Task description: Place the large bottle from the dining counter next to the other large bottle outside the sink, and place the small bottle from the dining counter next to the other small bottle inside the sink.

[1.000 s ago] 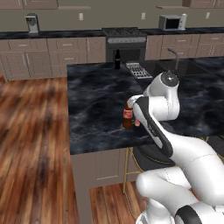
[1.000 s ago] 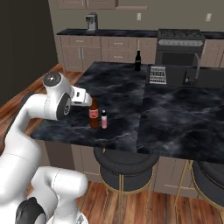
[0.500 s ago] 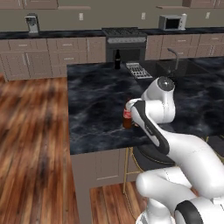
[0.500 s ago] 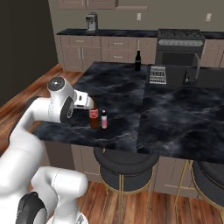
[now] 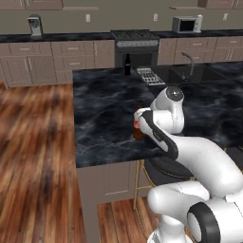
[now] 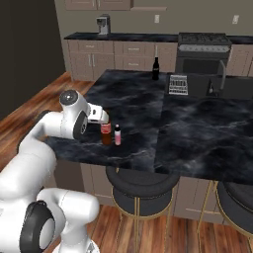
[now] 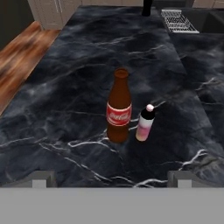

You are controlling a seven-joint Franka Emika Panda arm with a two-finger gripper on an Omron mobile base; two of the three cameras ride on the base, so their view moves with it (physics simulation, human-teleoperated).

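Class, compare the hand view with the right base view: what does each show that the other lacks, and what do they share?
Hand view alone: the white lettering on the brown bottle's red label, and the gripper's fingertips set wide apart at the bottom edge.

Right base view alone: the robot arm, two stools under the counter, the sink with its faucet, and the stove on the far wall.

Both: the brown bottle and the pink bottle standing upright side by side on the dining counter, and the dish rack beyond them.

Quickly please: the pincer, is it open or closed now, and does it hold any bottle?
Pincer: open, holding nothing; the brown bottle and the pink bottle stand ahead of it, untouched, on the dining counter.
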